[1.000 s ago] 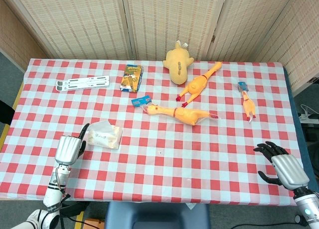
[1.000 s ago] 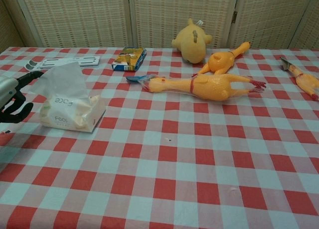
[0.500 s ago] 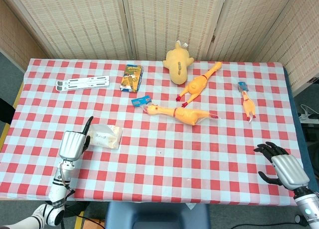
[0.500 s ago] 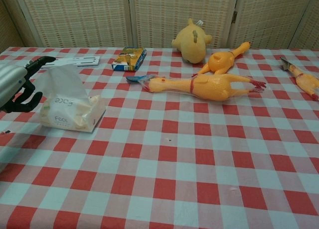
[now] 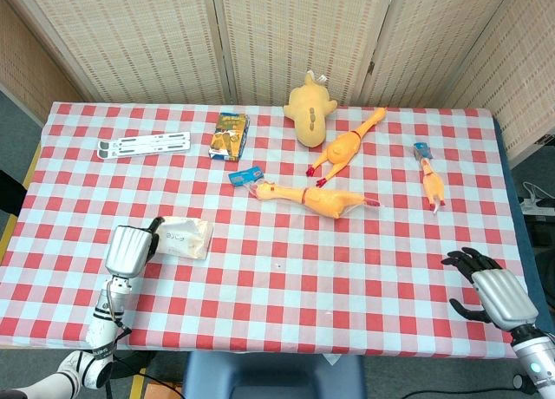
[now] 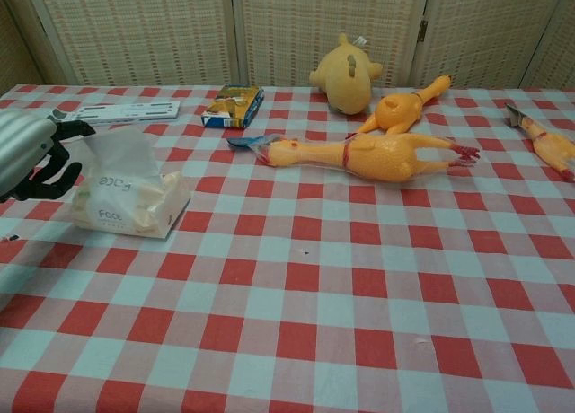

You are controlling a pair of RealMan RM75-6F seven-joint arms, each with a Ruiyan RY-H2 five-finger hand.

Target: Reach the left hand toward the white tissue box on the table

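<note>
The white tissue pack (image 5: pixel 185 237) (image 6: pixel 128 196) lies on the checked cloth near the table's left front, a tissue sticking up from its top. My left hand (image 5: pixel 130 248) (image 6: pixel 27 153) is right beside its left end, silver back up, dark fingers spread toward the pack and holding nothing. Whether the fingertips touch the pack I cannot tell. My right hand (image 5: pixel 487 291) is held above the table's right front corner, fingers apart and empty; the chest view does not show it.
A long rubber chicken (image 5: pixel 310 197) lies mid-table, with two more chickens (image 5: pixel 347 145) (image 5: pixel 432 184) to the right. A yellow plush toy (image 5: pixel 309 111), a small blue-yellow box (image 5: pixel 229 135) and a white strip (image 5: pixel 144 144) sit toward the back.
My left hand has moved forward and right, closing in on the tissue pack's left end. The right hand has not moved.
</note>
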